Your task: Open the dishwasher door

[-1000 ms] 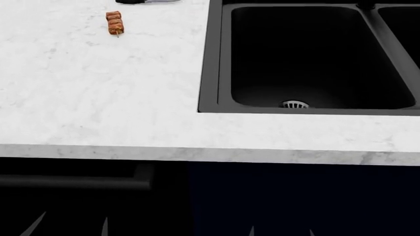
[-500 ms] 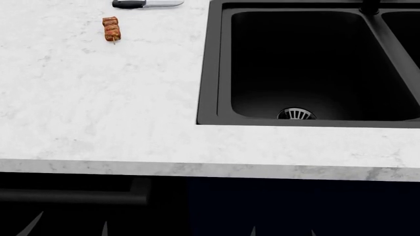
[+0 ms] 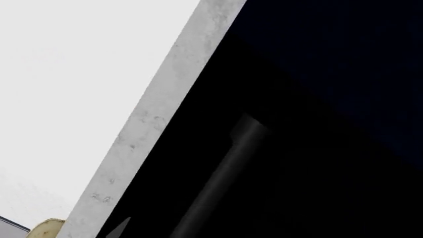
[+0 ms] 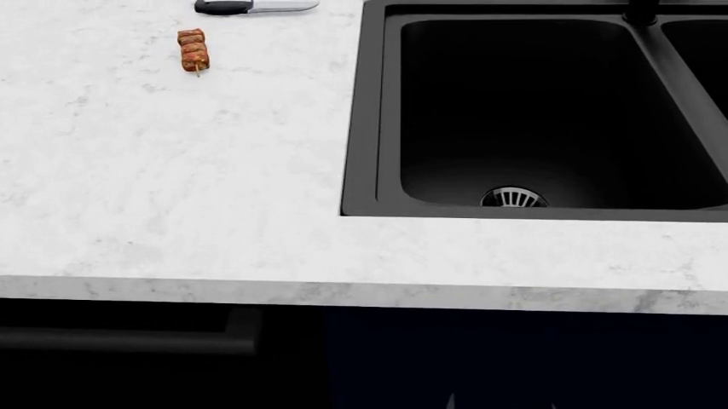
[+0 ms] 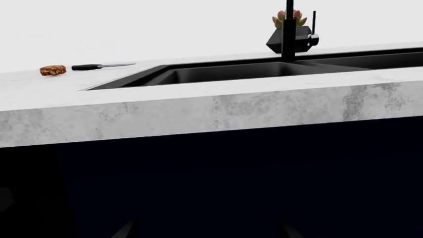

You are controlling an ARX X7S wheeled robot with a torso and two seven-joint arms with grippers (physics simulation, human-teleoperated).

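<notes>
The dishwasher door is the black panel under the counter at lower left in the head view. Its black bar handle runs level and ends near the navy cabinet. In the left wrist view the handle crosses the door just ahead of my left gripper. One pale fingertip shows beside the bar, apart from it; the other is lost in the dark. My right gripper is open and empty, facing the navy cabinet front. Its tips barely show in the head view.
The white marble counter overhangs the door, and its edge lies close to my left gripper. A black sink is set in it at right. A knife and a skewer of food lie at the back left.
The head view first tilted up a little, then held. My left fingertips have dropped out of its bottom edge. My right fingertips have sunk lower there.
</notes>
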